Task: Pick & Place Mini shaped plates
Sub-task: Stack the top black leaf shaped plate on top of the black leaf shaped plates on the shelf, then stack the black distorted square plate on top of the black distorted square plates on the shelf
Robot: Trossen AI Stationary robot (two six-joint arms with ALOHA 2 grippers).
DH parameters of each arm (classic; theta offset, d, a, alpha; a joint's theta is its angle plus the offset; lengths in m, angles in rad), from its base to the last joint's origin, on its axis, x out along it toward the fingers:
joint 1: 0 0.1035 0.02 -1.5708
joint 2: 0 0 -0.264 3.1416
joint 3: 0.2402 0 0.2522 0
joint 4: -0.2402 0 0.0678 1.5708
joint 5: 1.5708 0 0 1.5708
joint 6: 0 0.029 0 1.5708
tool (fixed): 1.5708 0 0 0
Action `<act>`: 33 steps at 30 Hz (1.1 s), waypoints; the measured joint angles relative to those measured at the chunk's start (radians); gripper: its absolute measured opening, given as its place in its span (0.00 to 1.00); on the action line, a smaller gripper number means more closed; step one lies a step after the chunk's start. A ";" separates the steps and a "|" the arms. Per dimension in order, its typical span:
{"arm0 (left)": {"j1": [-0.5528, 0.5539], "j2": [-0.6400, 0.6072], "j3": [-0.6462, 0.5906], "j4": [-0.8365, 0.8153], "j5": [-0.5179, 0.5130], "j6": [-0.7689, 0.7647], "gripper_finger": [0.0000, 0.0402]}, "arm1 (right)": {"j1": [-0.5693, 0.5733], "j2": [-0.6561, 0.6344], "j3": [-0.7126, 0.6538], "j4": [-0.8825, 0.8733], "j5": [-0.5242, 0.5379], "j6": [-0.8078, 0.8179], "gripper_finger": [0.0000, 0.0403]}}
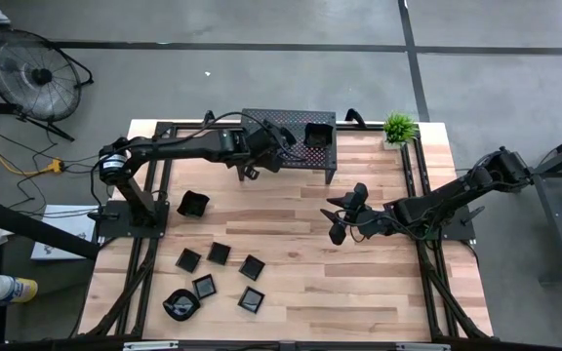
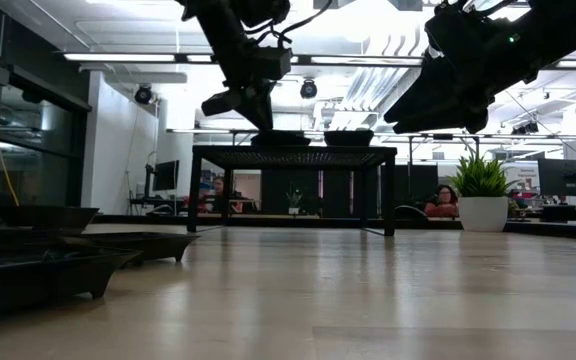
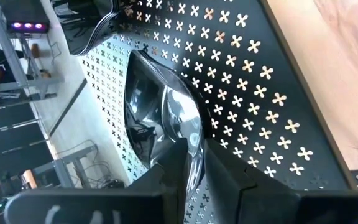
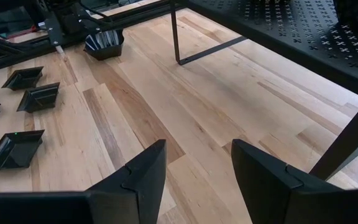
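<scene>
The left tool is over the black rack, its fingers loosely around the rim of a shiny little plate lying on the rack, while the right tool waits open over the counter.

Open-plan office doubling as a robotics lab: long ceiling strip lights, glass-walled rooms at the left, a seated person at desks in the background right, grey concrete floor, round black floor fan in the upper left
</scene>
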 joint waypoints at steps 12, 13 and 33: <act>0.000 -0.028 0.000 -0.040 0.000 0.023 0.16 | 0.000 0.000 0.000 0.000 0.000 0.008 0.44; 0.000 -0.036 0.000 -0.046 0.000 0.022 0.16 | 0.000 0.000 0.000 0.000 0.000 0.008 0.44; -0.001 -0.345 -0.063 -0.520 0.196 -0.266 0.16 | 0.000 0.000 0.000 -0.007 -0.008 0.000 0.44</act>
